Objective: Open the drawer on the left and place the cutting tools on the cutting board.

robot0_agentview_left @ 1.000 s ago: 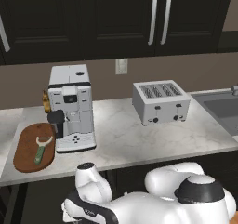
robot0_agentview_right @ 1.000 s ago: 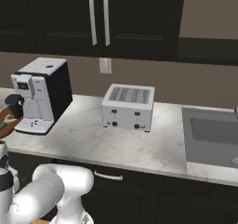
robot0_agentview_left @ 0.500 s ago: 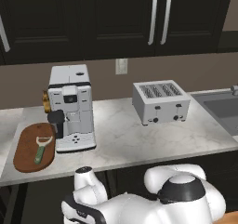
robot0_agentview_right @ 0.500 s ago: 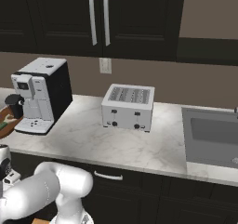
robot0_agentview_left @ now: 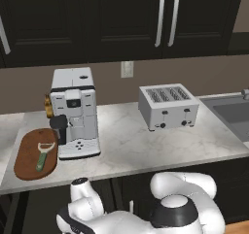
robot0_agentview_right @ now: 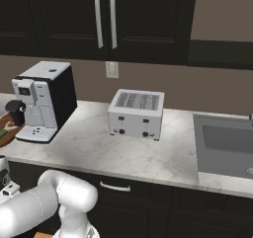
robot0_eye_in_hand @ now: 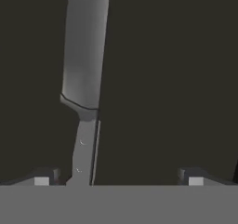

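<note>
Now sinking lower and swinging toward 9 o'clock in front of the counter (robot0_agentview_left: 146,150), going by the left base view against a second ago: elbow dropping, wrist dipping below the counter edge. Meaning, probably, reaching down for the second tool.

Already lying on the board (robot0_agentview_left: 26,158), at 9 o'clock from the coffee machine (robot0_agentview_left: 74,111): the peeler (robot0_agentview_left: 43,155), green handle pointing toward 6. Counting that half of the job as done.

Looking straight down the gripper (robot0_eye_in_hand: 118,179) at the knife (robot0_eye_in_hand: 86,79). Lying on a flat dark floor, most likely inside the drawer (robot0_eye_in_hand: 167,79), though not showing front or handle to confirm. Running from 6 up to 12 in the hand view, pale blade at the far end, narrow riveted handle near the camera.

Standing wide open, holding nothing. Sitting off-centre, though: handle passing just beside the 9 o'clock fingertip (robot0_eye_in_hand: 44,179), well apart from the other one.

Needing, by this reading, a small shift toward 9 o'clock before closing, so as to be straddling the handle rather than landing a finger on it. Risking otherwise a nudge and a skidding knife. Remaining after that: lifting, carrying up to the board, setting down beside the peeler.
</note>
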Robot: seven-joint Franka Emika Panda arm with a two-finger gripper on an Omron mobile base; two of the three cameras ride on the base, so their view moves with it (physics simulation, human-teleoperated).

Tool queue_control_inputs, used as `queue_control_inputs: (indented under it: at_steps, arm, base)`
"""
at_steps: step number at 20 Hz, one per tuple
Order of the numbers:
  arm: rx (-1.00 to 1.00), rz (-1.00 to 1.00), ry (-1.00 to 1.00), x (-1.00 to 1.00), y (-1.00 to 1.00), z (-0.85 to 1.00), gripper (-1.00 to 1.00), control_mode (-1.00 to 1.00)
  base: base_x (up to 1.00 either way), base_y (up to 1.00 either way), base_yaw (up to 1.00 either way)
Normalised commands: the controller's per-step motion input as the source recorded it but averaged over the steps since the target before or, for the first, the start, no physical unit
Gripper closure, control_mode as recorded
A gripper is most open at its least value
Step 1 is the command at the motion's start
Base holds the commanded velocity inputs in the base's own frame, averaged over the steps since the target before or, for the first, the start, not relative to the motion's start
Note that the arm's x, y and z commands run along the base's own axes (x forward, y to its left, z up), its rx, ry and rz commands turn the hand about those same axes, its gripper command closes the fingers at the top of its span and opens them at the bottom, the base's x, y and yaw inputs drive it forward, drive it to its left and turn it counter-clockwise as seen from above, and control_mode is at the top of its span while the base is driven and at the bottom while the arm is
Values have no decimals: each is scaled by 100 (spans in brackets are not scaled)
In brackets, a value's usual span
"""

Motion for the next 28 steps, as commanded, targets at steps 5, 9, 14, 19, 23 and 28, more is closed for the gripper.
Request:
queue_control_inputs:
  at_steps: [5,9,14,19,23,28]
  arm:
    - [0,0,0,8,23,-23,-100,-100]
    - [0,0,0,5,16,-24,-100,-100]
    - [-1,0,0,0,11,-32,-100,-100]
    - [0,0,0,0,14,-19,-100,-100]
    - [0,0,0,0,14,-11,100,-100]
    - [0,0,0,0,0,0,100,-100]
  base:
    - [0,0,0]
    - [0,0,0]
    - [0,0,0]
    - [0,0,0]
    - [0,0,0]
    - [0,0,0]
